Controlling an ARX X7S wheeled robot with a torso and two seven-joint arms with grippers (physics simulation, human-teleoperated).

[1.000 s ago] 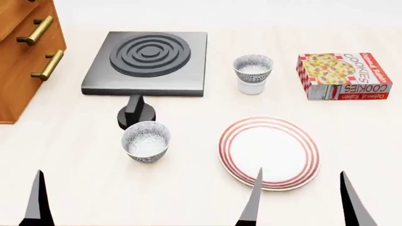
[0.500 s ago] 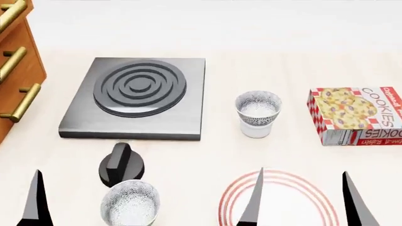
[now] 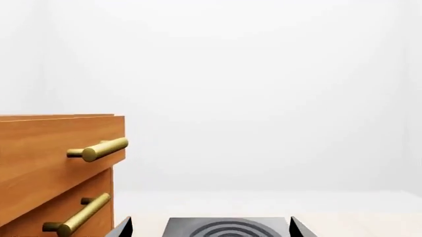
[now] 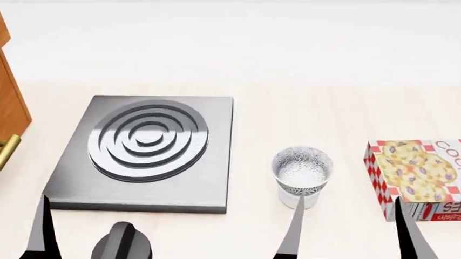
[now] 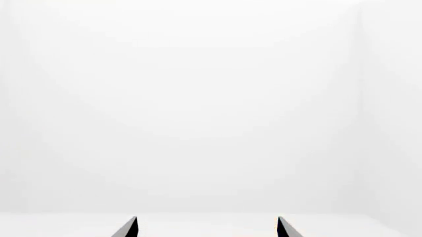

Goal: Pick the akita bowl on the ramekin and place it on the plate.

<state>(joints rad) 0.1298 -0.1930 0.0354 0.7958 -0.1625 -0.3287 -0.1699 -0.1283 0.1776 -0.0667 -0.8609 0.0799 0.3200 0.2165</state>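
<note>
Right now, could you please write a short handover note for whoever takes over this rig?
Left gripper: open, empty, facing the stove burner.
Right gripper: open, empty, low in the head view.
The akita bowl sits on the ramekin, between the burner and the cookie box.
The plate is outside every current view.
Done: nothing; no grasp yet.
Left: pick the bowl off the ramekin, find the plate, set the bowl on it.

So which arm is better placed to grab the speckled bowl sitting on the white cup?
Right. The right gripper is open just below the speckled bowl; the left gripper's finger sits far across, beyond the black burner plate.
</note>
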